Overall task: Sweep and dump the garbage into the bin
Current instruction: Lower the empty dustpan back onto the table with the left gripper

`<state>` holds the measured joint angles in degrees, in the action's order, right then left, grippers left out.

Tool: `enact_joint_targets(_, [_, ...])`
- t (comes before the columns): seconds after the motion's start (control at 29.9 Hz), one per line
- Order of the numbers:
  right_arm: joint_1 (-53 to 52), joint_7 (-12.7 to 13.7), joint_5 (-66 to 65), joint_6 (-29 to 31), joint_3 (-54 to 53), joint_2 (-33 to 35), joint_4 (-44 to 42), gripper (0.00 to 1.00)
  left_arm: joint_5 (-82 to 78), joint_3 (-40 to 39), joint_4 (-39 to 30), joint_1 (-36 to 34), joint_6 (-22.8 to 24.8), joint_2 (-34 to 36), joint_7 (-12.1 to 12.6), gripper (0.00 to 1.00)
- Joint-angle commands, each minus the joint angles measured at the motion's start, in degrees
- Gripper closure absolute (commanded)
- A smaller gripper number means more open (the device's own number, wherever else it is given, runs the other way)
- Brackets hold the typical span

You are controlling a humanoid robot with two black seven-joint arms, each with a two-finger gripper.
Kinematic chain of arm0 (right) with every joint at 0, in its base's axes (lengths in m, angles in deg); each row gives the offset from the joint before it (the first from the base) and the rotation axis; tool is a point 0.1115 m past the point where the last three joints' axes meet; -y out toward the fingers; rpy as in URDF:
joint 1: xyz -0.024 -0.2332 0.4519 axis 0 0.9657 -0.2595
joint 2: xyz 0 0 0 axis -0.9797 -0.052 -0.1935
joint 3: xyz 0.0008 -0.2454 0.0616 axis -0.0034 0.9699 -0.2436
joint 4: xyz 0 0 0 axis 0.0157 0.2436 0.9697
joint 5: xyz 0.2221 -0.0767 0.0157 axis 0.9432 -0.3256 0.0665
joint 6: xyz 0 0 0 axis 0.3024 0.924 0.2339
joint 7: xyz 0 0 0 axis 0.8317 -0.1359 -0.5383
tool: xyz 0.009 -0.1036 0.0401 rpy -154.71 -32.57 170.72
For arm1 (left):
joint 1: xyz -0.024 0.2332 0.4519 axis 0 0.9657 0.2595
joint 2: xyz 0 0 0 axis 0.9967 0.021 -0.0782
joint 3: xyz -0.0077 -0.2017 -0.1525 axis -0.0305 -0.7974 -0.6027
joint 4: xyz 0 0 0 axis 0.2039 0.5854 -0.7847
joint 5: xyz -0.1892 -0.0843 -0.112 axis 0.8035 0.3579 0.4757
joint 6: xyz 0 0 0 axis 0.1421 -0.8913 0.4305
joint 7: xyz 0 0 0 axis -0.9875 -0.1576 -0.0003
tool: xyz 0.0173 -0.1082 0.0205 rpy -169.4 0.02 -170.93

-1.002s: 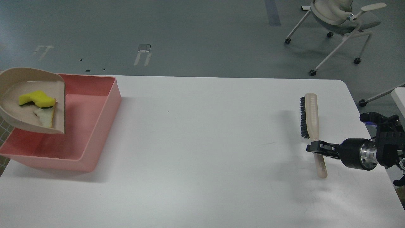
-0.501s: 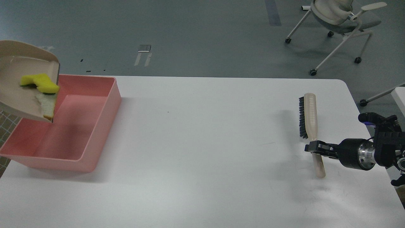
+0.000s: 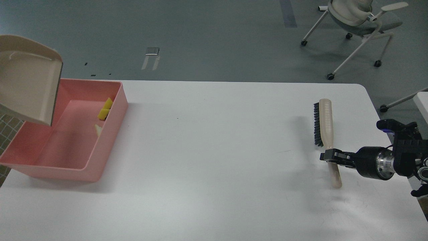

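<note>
Right hand (image 3: 329, 156) is closed tight on the brush (image 3: 325, 130) handle, w/ the brush just over the surface (image 3: 214, 160). Left hand can't be seen; the dustpan (image 3: 28, 87) tips over the bin (image 3: 67, 134). Sponge (image 3: 105, 109) & bread (image 3: 98, 129) lie inside by the bin's right wall. Both look soft & light. No writing shows.

A white table (image 3: 214, 160) carries a beige brush (image 3: 325, 125) with dark bristles near its right edge. A beige dustpan (image 3: 28, 85) hangs tilted above the table's left end. Beyond the table's far right corner stands a wheeled chair (image 3: 356, 23) on grey floor.
</note>
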<state>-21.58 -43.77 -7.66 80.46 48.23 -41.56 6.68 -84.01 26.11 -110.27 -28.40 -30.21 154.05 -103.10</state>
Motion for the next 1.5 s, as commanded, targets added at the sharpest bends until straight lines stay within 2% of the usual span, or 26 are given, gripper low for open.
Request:
enact_joint_targets(0.0, [0.1, 0.0, 0.1, 0.0, -1.3, 1.0, 0.1, 1.0, 7.4, -0.1, -0.1, -0.3, 0.0, -0.6, 0.0, 0.78])
enact_joint_targets(0.07, [0.1, 0.0, 0.1, 0.0, -1.4, 1.7, 0.2, 1.0, 8.9, -0.4, -0.1, -0.2, 0.0, -0.8, 0.0, 0.78])
enact_joint_targets(0.17, [0.1, 0.0, 0.1, 0.0, -1.5, 2.7, 0.6, 1.0, 11.1, -0.3, -1.5, -1.0, 0.0, -6.6, 0.0, 0.78])
enact_joint_targets(0.33, [0.4, 0.0, 0.1, 0.0, -1.8, 5.5, 0.6, 1.0, 11.1, 0.4, -11.2, -0.8, 0.0, -9.2, 0.0, 0.78])
enact_joint_targets(0.47, [0.6, 0.0, 0.1, 0.0, -1.9, 6.1, 0.6, 1.0, 11.1, 0.4, -14.1, -0.3, 0.0, -12.0, 0.0, 0.78])
enact_joint_targets(0.6, [0.8, 0.0, 0.1, 0.0, -2.8, 6.1, 0.7, 1.0, 11.1, 0.5, -15.7, -0.5, -3.8, -21.6, 4.2, 0.78])
enact_joint_targets(0.84, [2.7, 0.0, 0.1, 0.0, -3.2, 6.2, 0.3, 1.0, 11.1, 3.5, -17.4, -0.2, -9.6, -29.6, 5.3, 0.78])
enact_joint_targets(0.94, [2.7, 0.0, 0.0, 0.0, -3.7, 6.2, -0.1, 1.0, 11.1, 4.4, -17.5, -0.9, -13.1, -33.5, 7.8, 0.78])
enact_joint_targets(1.0, [2.6, 0.0, 0.0, 0.0, -4.1, 6.2, -0.1, 1.0, 10.2, 4.7, -17.5, -1.6, -14.8, -38.4, 11.5, 0.78])
enact_joint_targets(1.07, [2.6, -0.1, 0.0, 0.0, -4.5, 6.2, -0.1, 1.0, 10.0, 5.0, -17.5, -2.1, -15.3, -41.2, 12.9, 0.78])
enact_joint_targets(1.47, [3.4, -0.3, 2.6, 0.0, -4.0, 6.6, 1.2, 1.0, 1.9, 14.8, -17.3, -2.6, -22.3, -49.4, 12.8, 0.78])
